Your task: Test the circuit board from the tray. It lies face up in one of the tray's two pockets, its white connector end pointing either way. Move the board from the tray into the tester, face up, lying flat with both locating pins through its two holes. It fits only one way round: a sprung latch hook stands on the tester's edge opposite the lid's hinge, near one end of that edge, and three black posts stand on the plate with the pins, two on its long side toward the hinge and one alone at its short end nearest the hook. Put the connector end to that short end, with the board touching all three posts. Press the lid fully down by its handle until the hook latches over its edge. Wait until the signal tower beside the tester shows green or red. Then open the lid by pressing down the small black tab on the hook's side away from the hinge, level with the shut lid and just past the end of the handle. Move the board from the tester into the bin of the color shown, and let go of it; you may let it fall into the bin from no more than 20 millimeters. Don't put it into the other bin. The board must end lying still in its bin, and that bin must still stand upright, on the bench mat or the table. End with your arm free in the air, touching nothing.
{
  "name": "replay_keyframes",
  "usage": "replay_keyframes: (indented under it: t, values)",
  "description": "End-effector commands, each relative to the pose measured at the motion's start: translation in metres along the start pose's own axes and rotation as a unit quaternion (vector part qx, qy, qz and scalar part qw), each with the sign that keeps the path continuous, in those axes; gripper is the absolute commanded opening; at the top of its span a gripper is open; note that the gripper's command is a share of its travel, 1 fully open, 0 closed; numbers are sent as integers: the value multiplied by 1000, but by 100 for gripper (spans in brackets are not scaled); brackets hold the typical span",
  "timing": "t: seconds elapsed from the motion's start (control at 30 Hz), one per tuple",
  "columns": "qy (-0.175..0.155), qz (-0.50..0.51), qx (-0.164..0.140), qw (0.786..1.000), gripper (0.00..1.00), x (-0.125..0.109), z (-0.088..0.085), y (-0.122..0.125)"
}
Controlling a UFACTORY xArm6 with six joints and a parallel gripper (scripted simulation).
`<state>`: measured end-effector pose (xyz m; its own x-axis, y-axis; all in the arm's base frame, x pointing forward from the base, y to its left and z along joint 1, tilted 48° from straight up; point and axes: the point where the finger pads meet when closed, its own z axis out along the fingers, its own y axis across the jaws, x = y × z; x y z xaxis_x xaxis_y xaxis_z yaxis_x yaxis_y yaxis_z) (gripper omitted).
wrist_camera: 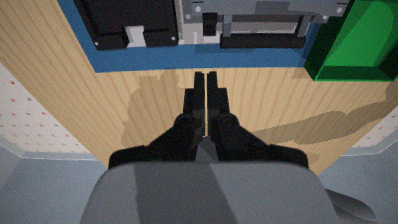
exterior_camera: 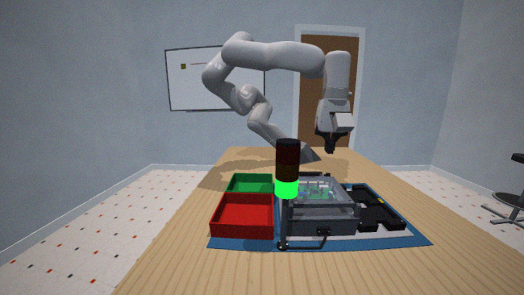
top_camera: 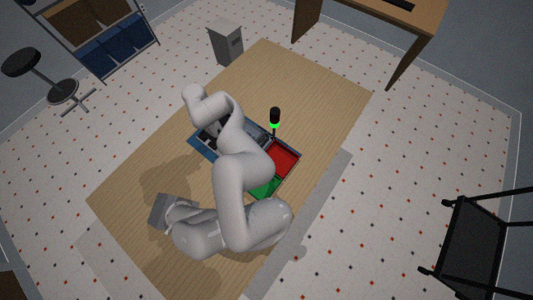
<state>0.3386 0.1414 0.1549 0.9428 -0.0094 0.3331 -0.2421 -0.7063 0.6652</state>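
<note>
The signal tower [exterior_camera: 286,189] beside the tester shows green; it also shows in the top view [top_camera: 274,121]. The green circuit board [exterior_camera: 318,191] lies in the tester [exterior_camera: 322,211] under the clear lid, which lies down flat. My gripper [exterior_camera: 330,150] is shut and empty, in the air beyond the tester's far edge. In the wrist view the shut fingers hang over bare wood just short of the blue mat [wrist_camera: 200,56]. Beyond them are the lid's black handle [wrist_camera: 262,40] and the small black hook part [wrist_camera: 210,23] on the tester's edge.
The green bin [exterior_camera: 250,183] and the red bin [exterior_camera: 243,215] stand side by side left of the tester; the green bin [wrist_camera: 360,42] is at the wrist view's upper right. The black tray [exterior_camera: 375,209] lies right of the tester, on the same mat.
</note>
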Motion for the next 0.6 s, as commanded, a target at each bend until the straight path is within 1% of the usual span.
replay_keyframes:
  t: [0.0,0.03,0.17,0.27,0.37,0.57]
  values:
    - [1,1,2,1000,0,1,18,-1]
    - [1,1,2,1000,0,1,18,-1]
    - [1,1,2,1000,0,1,35,-1]
    - [1,1,2,1000,0,1,43,-1]
    - [1,1,2,1000,0,1,46,-1]
    - [1,1,2,1000,0,1,46,-1]
